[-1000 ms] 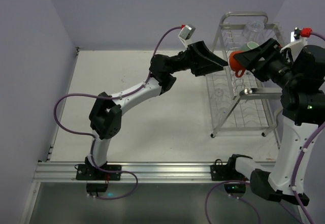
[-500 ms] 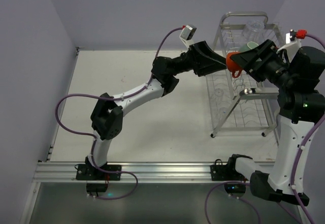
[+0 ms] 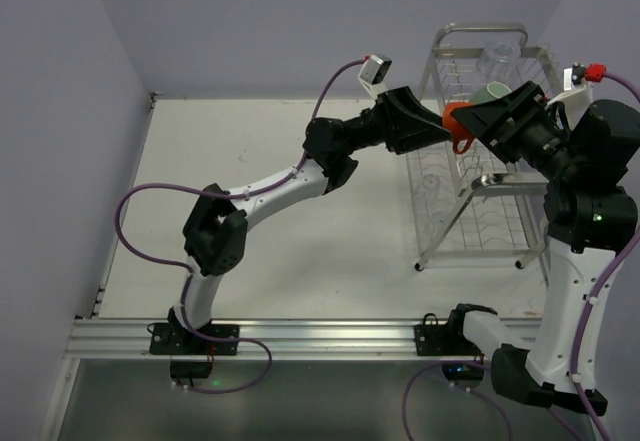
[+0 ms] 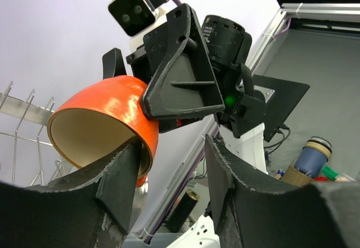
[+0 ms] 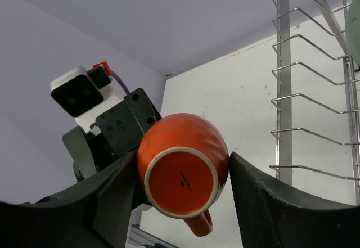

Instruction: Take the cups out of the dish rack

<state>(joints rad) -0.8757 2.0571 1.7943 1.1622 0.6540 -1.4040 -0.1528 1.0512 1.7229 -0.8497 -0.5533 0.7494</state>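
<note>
Two left fingers [image 4: 118,175] spread wide at the rim of a glossy orange-red ceramic mug [image 5: 183,169], mug held above the pale worktop [image 3: 330,241], beside a tall silver wire dish rack [image 3: 470,255], clamped between the right fingers [image 5: 264,203]

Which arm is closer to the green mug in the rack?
The right. Its end effector, shut on the orange mug, sits right beside the green mug. The left end effector, open, is further left, beyond the orange mug.
</note>
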